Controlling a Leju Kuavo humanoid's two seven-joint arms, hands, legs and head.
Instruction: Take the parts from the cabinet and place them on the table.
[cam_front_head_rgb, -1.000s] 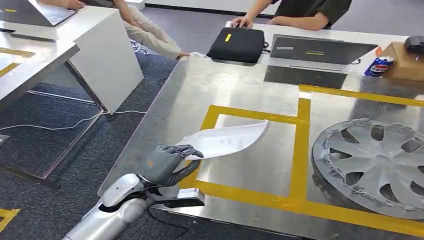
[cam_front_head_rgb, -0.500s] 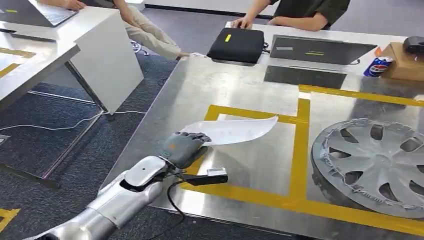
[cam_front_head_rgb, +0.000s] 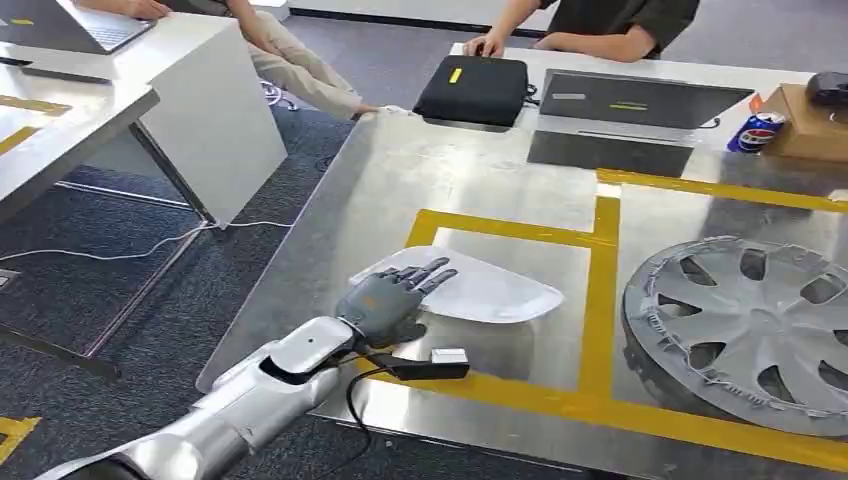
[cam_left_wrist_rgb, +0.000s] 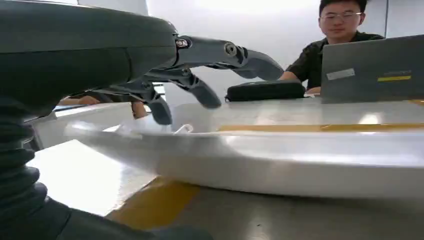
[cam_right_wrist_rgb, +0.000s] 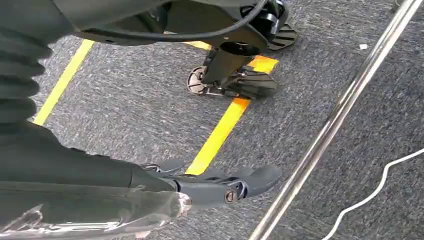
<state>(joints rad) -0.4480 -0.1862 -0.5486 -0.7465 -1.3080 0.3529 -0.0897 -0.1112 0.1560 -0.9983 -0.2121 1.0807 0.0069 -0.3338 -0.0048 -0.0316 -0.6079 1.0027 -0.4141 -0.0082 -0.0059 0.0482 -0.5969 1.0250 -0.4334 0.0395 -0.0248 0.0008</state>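
Bench (cam_front_head_rgb: 470, 165): brushed steel, reflective, marked off with yellow tape (cam_front_head_rgb: 600, 290) into squares.
Floor (cam_front_head_rgb: 150, 290): dark grey carpet, white cable trailing beside the bench.
White part (cam_front_head_rgb: 480, 290): smooth, curved, leaf-shaped shell, settling on the bench, its near end raised and reaching over the left tape of the square.
Left robot hand (cam_front_head_rgb: 390, 295): fingers spread, over the part's near end, gripping nothing.
Hubcap (cam_front_head_rgb: 750, 325): silver, spoked, right of the part.
Right robot hand (cam_right_wrist_rgb: 220, 185): over carpet, grip unclear.
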